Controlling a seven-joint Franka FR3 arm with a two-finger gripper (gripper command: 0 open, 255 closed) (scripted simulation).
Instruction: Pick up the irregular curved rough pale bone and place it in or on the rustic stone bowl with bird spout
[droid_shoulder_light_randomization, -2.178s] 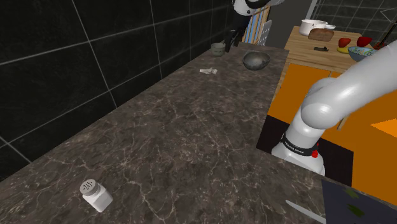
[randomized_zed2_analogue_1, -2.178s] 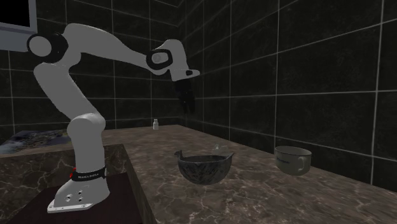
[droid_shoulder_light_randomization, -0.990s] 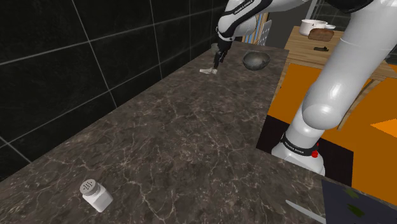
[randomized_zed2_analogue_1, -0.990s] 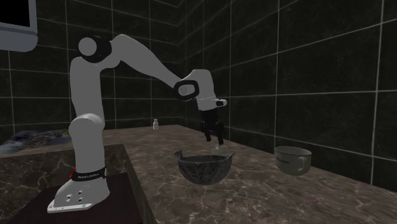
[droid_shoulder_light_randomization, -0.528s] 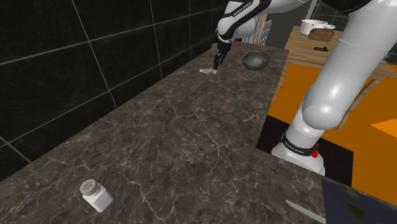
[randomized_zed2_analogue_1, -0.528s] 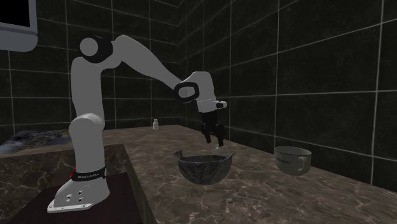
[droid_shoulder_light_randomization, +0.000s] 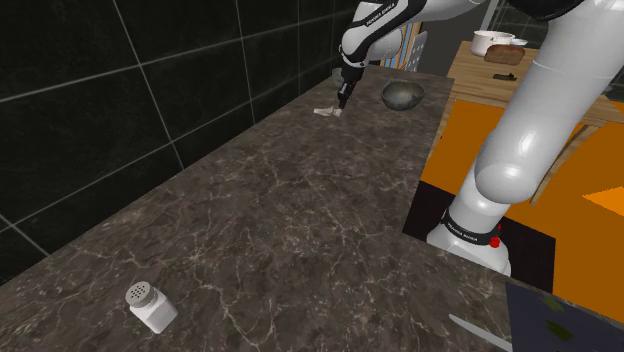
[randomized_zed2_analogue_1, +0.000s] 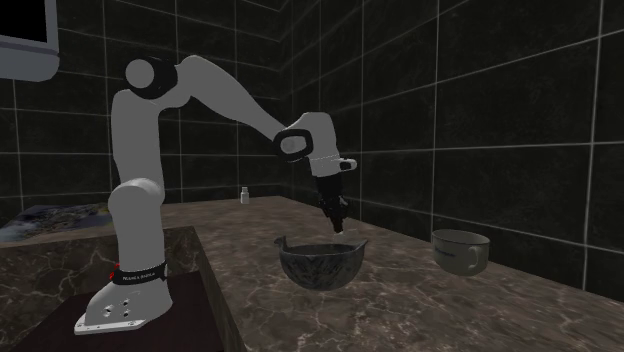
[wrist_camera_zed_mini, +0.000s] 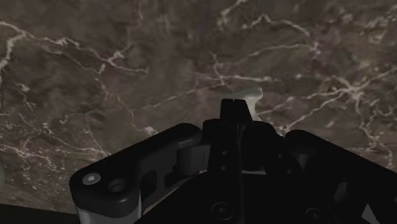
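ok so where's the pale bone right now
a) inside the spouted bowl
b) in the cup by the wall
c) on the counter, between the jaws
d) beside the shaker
c: the pale bone lies on the dark marbled counter with the jaws closed on it, well apart from the spouted bowl.

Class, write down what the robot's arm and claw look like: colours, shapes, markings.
The arm is white, built of rounded tubular segments with dark joints. A black band with white lettering rings its foot, beside a small red spot. The claw is all black, slim and two-fingered.
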